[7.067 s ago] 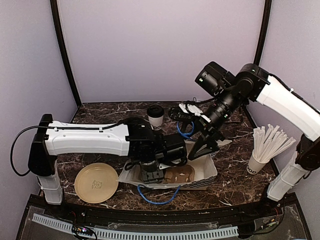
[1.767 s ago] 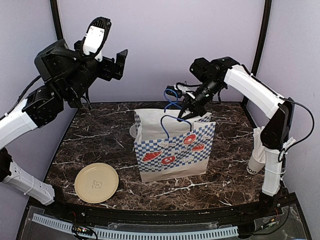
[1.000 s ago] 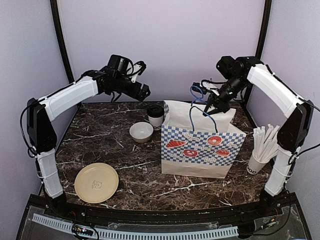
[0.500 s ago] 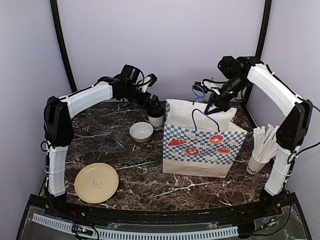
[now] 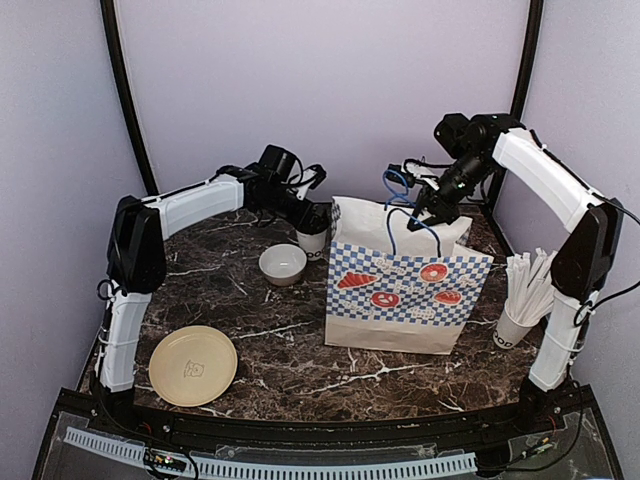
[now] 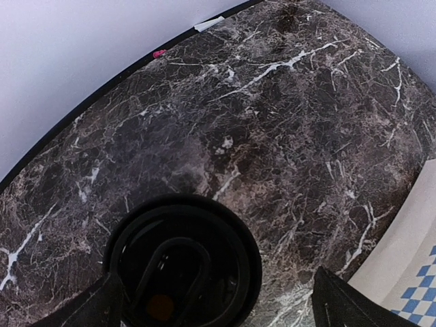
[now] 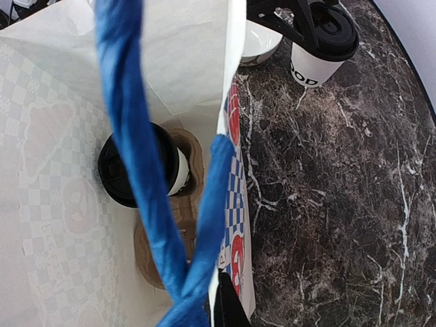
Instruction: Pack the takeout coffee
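One takeout coffee (image 5: pixel 313 237), a white cup with a black lid, stands at the back of the table left of the bag. My left gripper (image 5: pixel 311 217) is open just above it. In the left wrist view the lid (image 6: pixel 182 262) lies between the two fingertips (image 6: pixel 88 308), which stand apart from it. A second lidded takeout coffee (image 7: pixel 136 167) sits in a brown carrier (image 7: pixel 167 238) inside the checkered paper bag (image 5: pixel 405 295). My right gripper (image 5: pixel 425 207) is shut on the bag's paper rim and holds it up.
A white bowl (image 5: pixel 283 264) sits just left of the bag. A tan plate (image 5: pixel 193 366) lies front left. A cup full of white sticks (image 5: pixel 527 295) stands at the right edge, beside the right arm's base.
My left arm swung in from the back left and came down over the lidded cup, jaws staying open. The bag and right gripper shifted only slightly.
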Available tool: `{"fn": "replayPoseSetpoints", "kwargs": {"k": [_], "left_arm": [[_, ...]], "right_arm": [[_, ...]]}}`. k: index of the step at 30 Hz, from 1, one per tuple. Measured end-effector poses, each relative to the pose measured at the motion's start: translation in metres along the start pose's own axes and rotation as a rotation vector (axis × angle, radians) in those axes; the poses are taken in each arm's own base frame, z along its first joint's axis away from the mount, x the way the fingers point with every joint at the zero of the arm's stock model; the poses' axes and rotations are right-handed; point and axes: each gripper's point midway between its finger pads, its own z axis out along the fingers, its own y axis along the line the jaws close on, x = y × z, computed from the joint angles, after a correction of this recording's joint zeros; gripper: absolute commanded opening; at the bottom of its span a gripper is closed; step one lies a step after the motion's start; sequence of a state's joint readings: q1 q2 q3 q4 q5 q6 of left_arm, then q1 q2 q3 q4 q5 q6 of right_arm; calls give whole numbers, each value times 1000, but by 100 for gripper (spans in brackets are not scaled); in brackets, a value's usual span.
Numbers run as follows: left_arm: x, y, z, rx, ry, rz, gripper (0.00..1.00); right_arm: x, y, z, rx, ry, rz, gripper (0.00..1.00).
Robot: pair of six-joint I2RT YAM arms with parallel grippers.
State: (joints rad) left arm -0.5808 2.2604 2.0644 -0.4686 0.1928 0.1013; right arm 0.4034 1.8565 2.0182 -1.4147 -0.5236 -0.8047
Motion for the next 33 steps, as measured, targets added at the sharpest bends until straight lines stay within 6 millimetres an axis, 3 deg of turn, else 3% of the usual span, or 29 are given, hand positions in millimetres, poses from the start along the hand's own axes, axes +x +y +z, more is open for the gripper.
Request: {"fn": "replayPoseSetpoints", "kwargs": {"k": [9,17,33], "left_arm": [[-4,10,11,-45,-9,21,82],[-6,11,10,-57,-8,23,94],[-14,-3,14,-110,-29,101,99]], "right_arm": [[0,0,3,-10,-2,14,0],[-2,1,3,-19,-11,24,0],[-3,2,5,-38,-22,34,0]]}}
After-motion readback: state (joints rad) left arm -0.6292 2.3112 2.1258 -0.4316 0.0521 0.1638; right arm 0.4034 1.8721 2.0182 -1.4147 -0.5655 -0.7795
